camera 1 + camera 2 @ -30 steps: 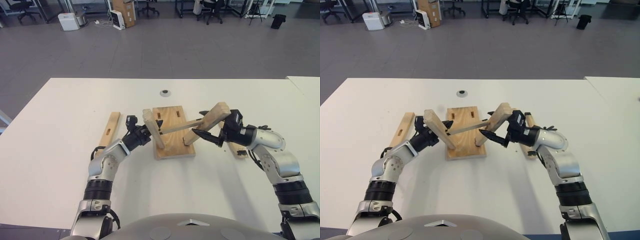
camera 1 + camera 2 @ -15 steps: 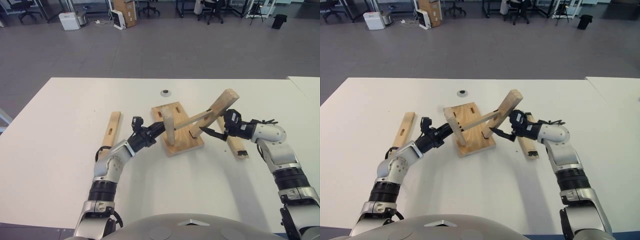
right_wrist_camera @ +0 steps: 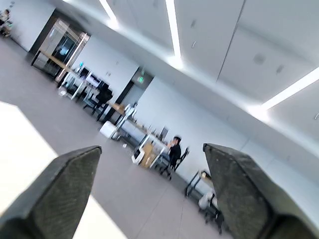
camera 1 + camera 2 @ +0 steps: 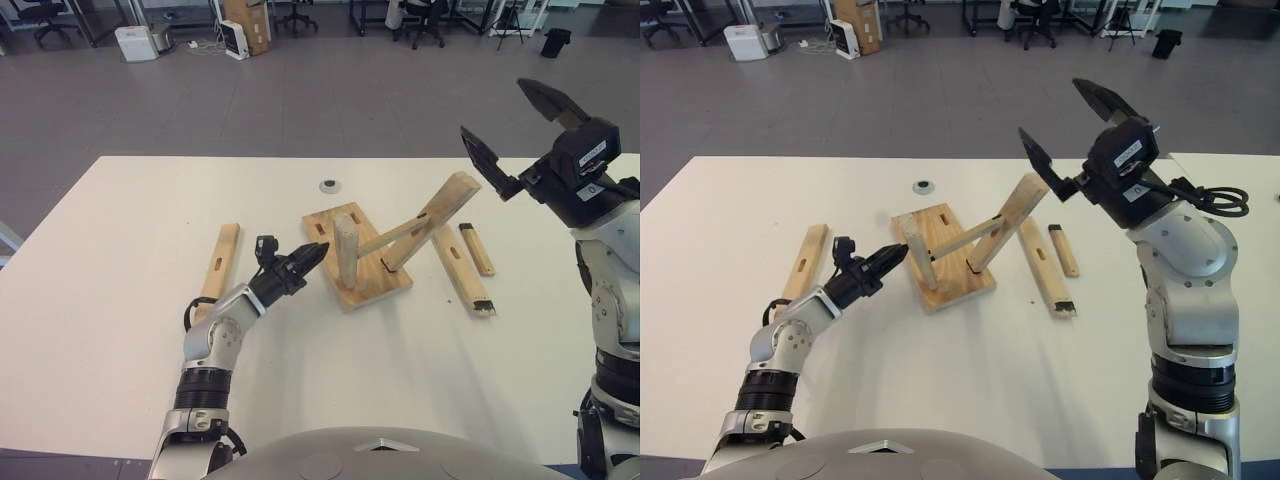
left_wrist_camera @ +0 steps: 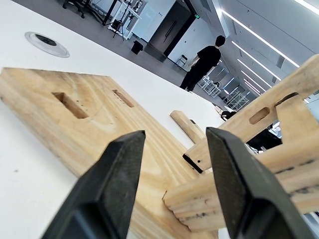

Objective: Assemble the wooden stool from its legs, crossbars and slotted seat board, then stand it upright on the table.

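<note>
The slotted seat board (image 4: 372,283) lies flat on the white table. A short leg (image 4: 345,246) stands on it, joined by a thin crossbar (image 4: 392,237) to a second leg (image 4: 436,217) that leans up to the right. My left gripper (image 4: 308,258) is open just left of the standing leg, low over the table, holding nothing; the left wrist view shows its fingers (image 5: 107,186) apart before the board (image 5: 60,117). My right gripper (image 4: 495,108) is open and raised high above the table's right side.
One loose slotted leg (image 4: 220,262) lies left of my left arm. Another loose leg (image 4: 458,268) and a short crossbar (image 4: 476,248) lie right of the board. A round grommet (image 4: 329,185) sits behind it. The table's front is bare.
My right gripper let go of the leaning leg and rose high to the right. My left gripper stayed by the standing leg. The assembly stays on the board.
</note>
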### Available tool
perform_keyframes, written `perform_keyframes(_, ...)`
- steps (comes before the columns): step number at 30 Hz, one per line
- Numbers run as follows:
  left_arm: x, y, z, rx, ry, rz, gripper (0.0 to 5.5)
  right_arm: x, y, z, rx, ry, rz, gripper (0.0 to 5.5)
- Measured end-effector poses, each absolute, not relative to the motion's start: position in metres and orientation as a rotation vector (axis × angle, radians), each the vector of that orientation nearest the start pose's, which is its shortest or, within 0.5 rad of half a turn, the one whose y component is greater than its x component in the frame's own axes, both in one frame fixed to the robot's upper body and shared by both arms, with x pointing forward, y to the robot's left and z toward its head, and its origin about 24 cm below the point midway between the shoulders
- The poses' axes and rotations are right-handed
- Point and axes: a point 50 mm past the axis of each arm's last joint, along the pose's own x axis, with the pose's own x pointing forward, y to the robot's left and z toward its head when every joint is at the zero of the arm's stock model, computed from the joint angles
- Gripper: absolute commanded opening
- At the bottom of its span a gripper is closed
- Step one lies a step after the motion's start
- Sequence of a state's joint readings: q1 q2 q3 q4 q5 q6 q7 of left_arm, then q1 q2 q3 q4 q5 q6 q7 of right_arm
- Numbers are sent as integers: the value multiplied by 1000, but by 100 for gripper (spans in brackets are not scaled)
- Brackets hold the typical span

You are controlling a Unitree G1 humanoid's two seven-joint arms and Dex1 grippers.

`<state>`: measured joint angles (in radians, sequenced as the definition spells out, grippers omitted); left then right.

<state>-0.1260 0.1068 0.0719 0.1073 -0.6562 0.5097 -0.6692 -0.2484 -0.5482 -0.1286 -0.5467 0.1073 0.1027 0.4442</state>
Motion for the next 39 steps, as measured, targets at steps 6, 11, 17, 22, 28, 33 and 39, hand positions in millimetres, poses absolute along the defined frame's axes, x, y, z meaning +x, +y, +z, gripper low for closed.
perform_keyframes(6, 261, 130, 33, -692, 263, -745, 224, 232, -130, 112, -1036, -355, 560, 383)
perform_keyframes(11, 262, 128, 32, -693, 266, -753, 224, 236, -125, 105, -1017, -333, 542, 383)
perform_keyframes(17, 262, 125, 30, -702, 259, -751, 224, 247, -132, 121, -806, -330, 444, 383)
perform_keyframes(22, 267, 128, 36, -627, 193, -730, 224, 265, -152, 221, -376, -614, 275, 383)
perform_keyframes(28, 275, 139, 109, -591, -271, -728, 224, 272, -195, 223, 239, -469, 288, 383)
perform_keyframes(33, 256, 140, 137, -598, -427, -811, 224, 264, -197, 183, 541, -238, 424, 383)
perform_keyframes(39, 247, 123, 139, -561, -405, -922, 224, 266, -195, 171, 492, -134, 446, 383)
